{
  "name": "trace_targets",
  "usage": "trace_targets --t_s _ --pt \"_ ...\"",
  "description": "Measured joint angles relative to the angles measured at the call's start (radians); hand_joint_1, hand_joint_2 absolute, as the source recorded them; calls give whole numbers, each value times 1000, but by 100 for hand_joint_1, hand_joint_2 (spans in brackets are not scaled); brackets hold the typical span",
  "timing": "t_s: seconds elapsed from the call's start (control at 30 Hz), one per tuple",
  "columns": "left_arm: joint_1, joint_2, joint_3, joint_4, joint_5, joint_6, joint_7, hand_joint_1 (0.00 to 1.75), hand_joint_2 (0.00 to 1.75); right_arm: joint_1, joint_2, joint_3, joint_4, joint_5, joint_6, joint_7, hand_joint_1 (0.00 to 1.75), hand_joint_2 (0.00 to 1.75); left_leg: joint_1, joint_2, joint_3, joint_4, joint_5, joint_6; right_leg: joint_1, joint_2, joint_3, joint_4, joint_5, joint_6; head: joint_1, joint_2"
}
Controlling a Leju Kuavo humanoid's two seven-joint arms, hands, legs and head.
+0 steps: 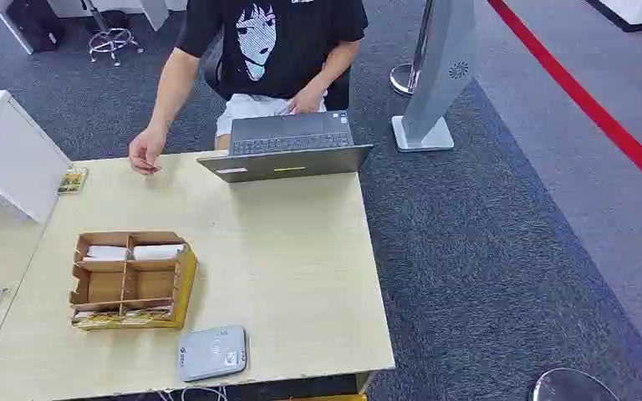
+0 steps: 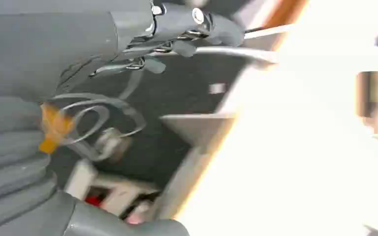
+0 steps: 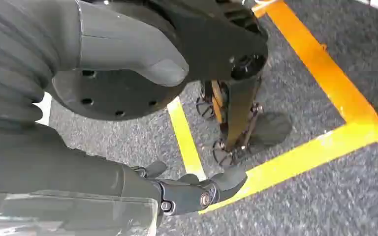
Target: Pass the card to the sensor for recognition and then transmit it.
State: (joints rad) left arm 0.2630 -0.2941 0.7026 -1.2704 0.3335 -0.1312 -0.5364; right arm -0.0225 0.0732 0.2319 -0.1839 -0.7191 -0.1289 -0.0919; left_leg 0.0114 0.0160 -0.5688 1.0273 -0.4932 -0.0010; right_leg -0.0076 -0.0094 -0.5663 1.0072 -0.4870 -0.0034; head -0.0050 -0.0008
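So, taking the wooden table (image 1: 301,276) as my anchor, I judge the task has not started: neither arm reaches over it in the head view. A person (image 1: 267,50) sits at its far edge behind an open laptop (image 1: 288,146), one hand (image 1: 146,152) resting on the far left corner. A white box (image 1: 8,154) stands at the table's left side, with a small printed packet (image 1: 73,180) just beside it.

On the table's near left part sits a brown divided organiser (image 1: 129,280), with pale pieces lying in its far compartments. I cannot tell exactly which piece, there or elsewhere, is the card that is meant. The grey sensor (image 1: 211,352) lies at the near edge, just right of the organiser, close enough for a short carry from tabletop to reader.

My left hand (image 2: 177,34) hangs beside the table's edge, judging by the blurred wrist view; its dark fingers look stretched out and parted, and I see nothing in them. My right hand (image 3: 197,189) hangs low over the carpet and yellow floor tape (image 3: 305,157), well away from the table, fingers loosely extended and spread, holding nothing.
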Motion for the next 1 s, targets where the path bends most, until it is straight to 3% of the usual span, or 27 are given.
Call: trace_targets --t_s 0.27,0.43,0.63,1.0 --pt "1 -5 48 -291 -100 -41 -43 0 175 0 0 -4 5 -4 -15 0 0 175 0 0 0 0 0 0 0 0 0 0 0 0 0 0" --pt "7 17 20 -423 -203 13 -59 0 175 0 0 -4 6 -1 -18 0 0 175 0 0 1 0 0 0 0 0 0 0 0 0 0 0" --pt "-23 95 -25 -517 -367 114 -52 0 175 -1 0 -1 7 18 -18 8 0 175 0 0 1 0 1 -1 0 0 0 0 0 0 0 0" --pt "-172 268 -142 -516 -680 201 41 0 175 -6 -5 26 10 49 -13 29 0 175 0 0 2 0 2 -1 0 1 0 0 1 0 0 0"
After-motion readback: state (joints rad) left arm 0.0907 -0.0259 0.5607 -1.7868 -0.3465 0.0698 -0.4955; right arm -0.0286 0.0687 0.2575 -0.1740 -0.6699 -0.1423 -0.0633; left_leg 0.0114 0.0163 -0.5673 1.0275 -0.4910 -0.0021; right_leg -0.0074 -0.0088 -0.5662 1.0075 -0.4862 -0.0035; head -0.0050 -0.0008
